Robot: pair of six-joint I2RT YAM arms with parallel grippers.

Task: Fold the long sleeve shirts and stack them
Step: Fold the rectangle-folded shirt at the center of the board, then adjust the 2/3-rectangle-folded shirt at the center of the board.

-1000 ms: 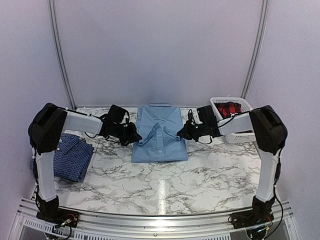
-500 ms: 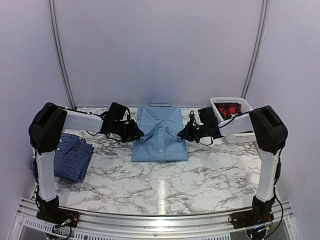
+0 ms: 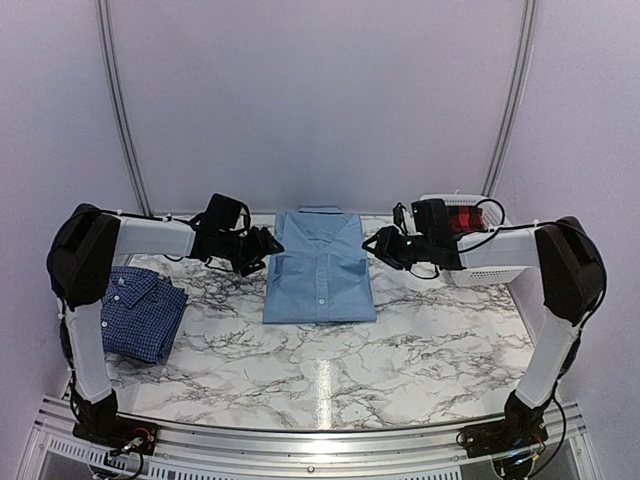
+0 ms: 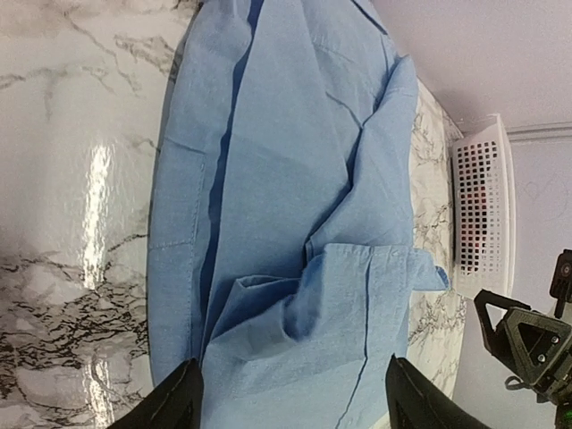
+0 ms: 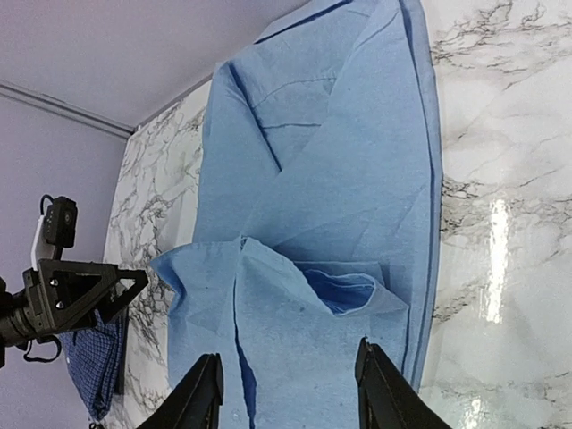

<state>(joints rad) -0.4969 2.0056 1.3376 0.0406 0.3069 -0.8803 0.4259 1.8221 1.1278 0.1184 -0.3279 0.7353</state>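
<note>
Both claws hang empty here: the left claw (image 3: 262, 245) has its fingers spread wide, nothing between them, and the right claw (image 3: 375, 245) is only about half open. Between them lies the light blue shirt (image 3: 320, 275), flat on the marble desk (image 3: 400, 350), button placket up. Its side edges sit just inboard of each claw's tips, not touching them as far as I can tell. From the left wrist, the sleeve layers show folded across the body right ahead of the open fingers.

The dark blue check shirt (image 3: 140, 310) sits well outboard of the left claw, already a folded bundle. Outboard of the right claw, partly under its forearm, is a white basket (image 3: 475, 277) with something red in it.

Now, the handling. This looks like thin woven cotton: light, limp, no stiffness except perhaps the collar and cuffs. Loose layers will likely slide over one another, so any pinch should catch the whole stack, not just the top ply. Best bet, I'd say, is each claw nipping its own side edge down toward the hem — lift low and together, and carry the lower half up toward the collar without letting the tucked sleeves spill out
</note>
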